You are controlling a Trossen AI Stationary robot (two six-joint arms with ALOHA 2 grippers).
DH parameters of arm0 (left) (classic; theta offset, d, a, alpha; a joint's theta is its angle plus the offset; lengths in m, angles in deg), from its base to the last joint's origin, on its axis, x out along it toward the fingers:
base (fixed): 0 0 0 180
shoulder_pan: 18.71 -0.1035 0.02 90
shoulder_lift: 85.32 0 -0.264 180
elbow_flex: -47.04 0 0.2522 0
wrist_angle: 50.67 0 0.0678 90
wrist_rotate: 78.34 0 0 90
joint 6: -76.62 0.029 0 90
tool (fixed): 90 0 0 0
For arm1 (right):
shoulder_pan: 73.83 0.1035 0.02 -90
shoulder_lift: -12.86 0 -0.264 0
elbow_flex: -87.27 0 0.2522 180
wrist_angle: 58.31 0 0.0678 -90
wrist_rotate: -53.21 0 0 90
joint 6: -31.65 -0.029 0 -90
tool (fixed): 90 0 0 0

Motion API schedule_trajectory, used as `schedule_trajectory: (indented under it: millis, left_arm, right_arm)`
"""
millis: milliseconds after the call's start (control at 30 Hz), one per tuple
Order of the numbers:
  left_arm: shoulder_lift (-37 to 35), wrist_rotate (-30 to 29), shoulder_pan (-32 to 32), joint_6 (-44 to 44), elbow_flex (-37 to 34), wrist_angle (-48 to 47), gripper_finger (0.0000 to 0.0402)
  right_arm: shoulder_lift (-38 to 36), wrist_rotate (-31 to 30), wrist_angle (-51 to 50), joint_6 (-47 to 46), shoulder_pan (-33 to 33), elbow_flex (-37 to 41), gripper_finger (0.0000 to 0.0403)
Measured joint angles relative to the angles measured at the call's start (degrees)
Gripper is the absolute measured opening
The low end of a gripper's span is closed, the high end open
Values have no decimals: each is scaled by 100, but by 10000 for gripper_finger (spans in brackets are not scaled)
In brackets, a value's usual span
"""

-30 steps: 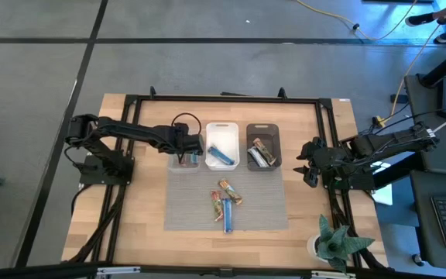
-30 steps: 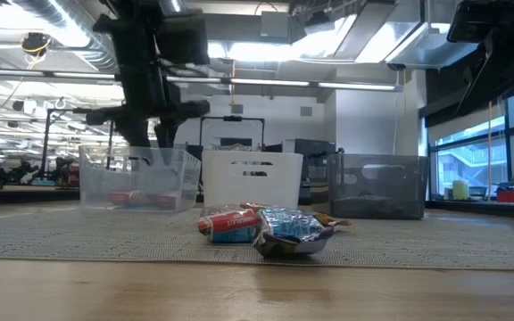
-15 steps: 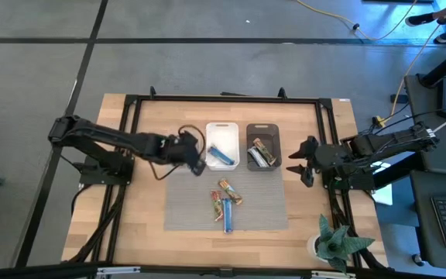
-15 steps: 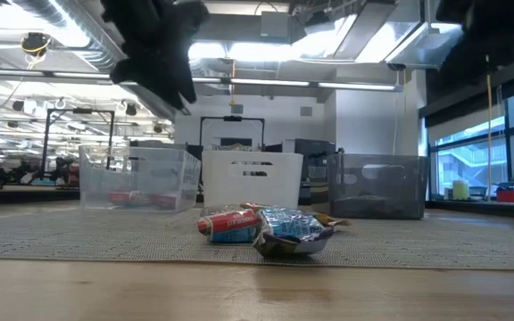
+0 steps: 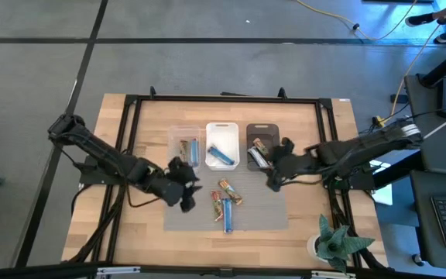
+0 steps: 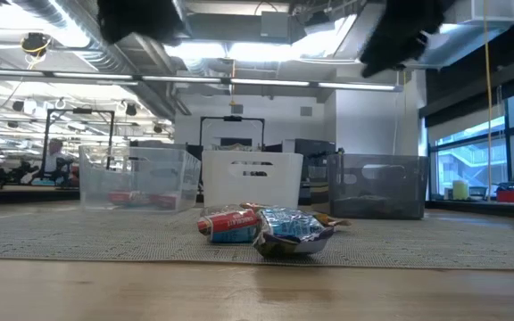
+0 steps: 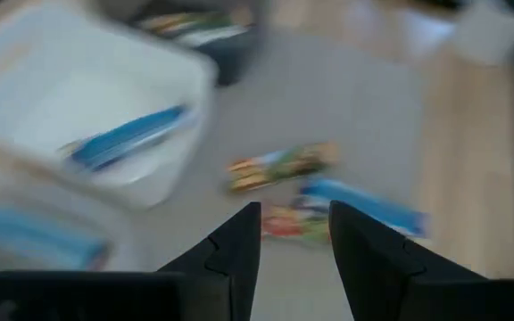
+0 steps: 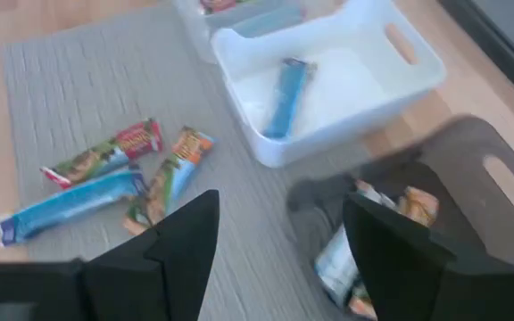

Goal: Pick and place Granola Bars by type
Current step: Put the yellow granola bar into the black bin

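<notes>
Three granola bars lie flat in a loose cluster on the grey mat (image 5: 227, 198): a brown-orange one (image 8: 172, 174), a red-green one (image 8: 105, 153) and a blue one (image 8: 70, 203). More bars lie in the clear bin (image 5: 184, 147), the white bin (image 5: 221, 146) and the dark bin (image 5: 263, 146). My left gripper (image 5: 186, 194) hovers over the mat's left part, beside the cluster. Its fingers (image 7: 294, 234) stand narrowly open with nothing between them. My right gripper (image 5: 272, 177) hangs open (image 8: 279, 227) over the mat's right part, just on the near side of the dark bin.
The three bins stand side by side along the mat's far edge. A black frame (image 5: 130, 101) runs around the wooden table. A potted plant (image 5: 331, 242) stands at the near right corner. Bare mat lies to the left and right of the cluster.
My left gripper has risen out of the clear bin, swung toward the table's near edge and rolled about its own axis. My right gripper has come from the table's right edge toward the left, as far as the dark bin. The bars on the mat have stayed put.
</notes>
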Motion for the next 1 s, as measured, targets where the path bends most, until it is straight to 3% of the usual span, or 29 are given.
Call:
schedule_trajectory:
  millis: [100, 367, 567, 767, 1000]
  left_arm:
    - [-1, 397, 164, 555, -1, 661, 128]
    - [-340, 2434, 3, 2093, -869, 3241, 128]
    - [-1120, 2166, -13, 1925, -2099, 4048, 127]
    - [-1679, 2087, 20, 1943, -3221, 5472, 129]
    - [-1655, 2148, 18, 1899, -3520, 5782, 128]
  right_arm:
    - [749, -38, -232, -14, 75, -703, 241]
    - [2444, -22, -908, -703, 197, -2079, 241]
    - [3177, 36, -882, -1693, 236, -2192, 241]
    - [3701, 38, -341, -1681, 249, -2192, 241]
    - [4170, 56, 60, -1661, 362, -2192, 241]
